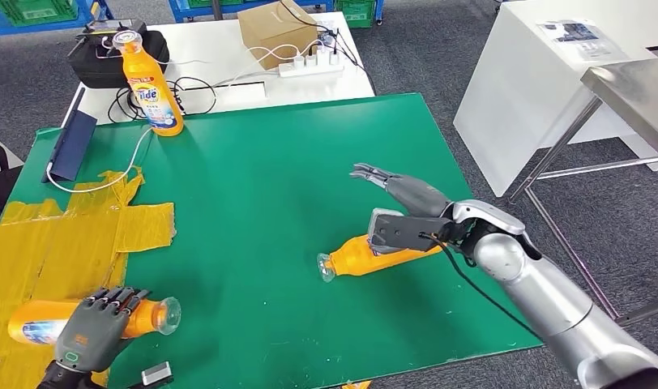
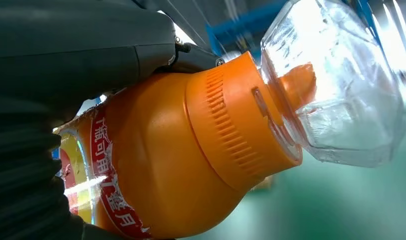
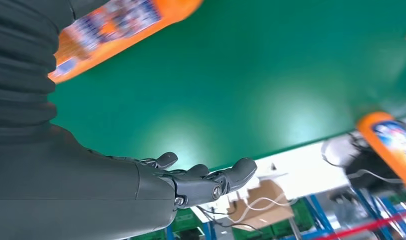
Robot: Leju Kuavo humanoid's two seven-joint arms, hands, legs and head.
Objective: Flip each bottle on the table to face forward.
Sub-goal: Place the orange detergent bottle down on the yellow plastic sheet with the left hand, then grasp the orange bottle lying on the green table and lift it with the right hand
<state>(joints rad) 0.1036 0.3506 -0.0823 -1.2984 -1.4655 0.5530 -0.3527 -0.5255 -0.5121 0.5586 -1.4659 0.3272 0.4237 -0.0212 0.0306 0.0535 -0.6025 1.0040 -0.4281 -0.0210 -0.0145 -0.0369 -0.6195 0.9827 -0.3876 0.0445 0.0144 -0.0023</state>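
The left hand (image 1: 95,328), at about 7 o'clock on the green surface (image 1: 261,178), lies over a lying bottle (image 1: 42,322), its fingers (image 1: 115,301) curled across the orange body and holding it. The hand hides the middle of this bottle; its clear cap (image 1: 168,314) points toward 3 o'clock and its label is only partly readable. In the left wrist view the cap (image 2: 336,80) and orange shoulder (image 2: 191,165) sit right against the hand, and the bottom of the bottle is cut off.

A second bottle (image 1: 354,259) lies near 4 o'clock, cap toward 9 o'clock; the right wrist covers its far end, so the label cannot be made out there. The right hand (image 1: 390,182) hovers just beyond it, fingers (image 3: 211,180) spread and holding nothing. The right wrist view shows part of this bottle (image 3: 116,30), blurred and cut off at the edge.

A third bottle (image 1: 151,89) stands upright at 11 o'clock, label facing the camera. Yellow tape (image 1: 74,235) covers the 8 o'clock corner.
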